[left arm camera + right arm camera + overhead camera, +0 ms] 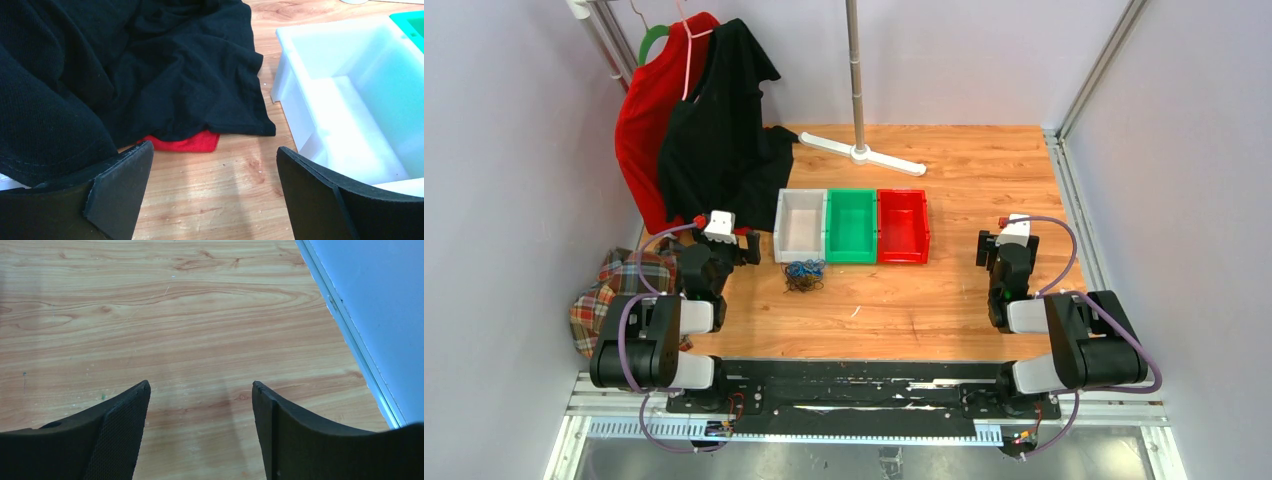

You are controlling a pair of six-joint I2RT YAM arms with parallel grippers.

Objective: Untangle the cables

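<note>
A small tangle of thin blue, black and yellowish cables lies on the wooden table just in front of the white bin. My left gripper rests to the left of the cables, open and empty; in the left wrist view it faces the black shirt and the white bin, with the cables out of view. My right gripper sits at the right side of the table, far from the cables, open and empty; in the right wrist view it is over bare wood.
White, green and red bins stand in a row mid-table. Black and red shirts hang at the back left, draping onto the table. A rack pole with a white foot stands behind. Plaid cloth lies at the left edge.
</note>
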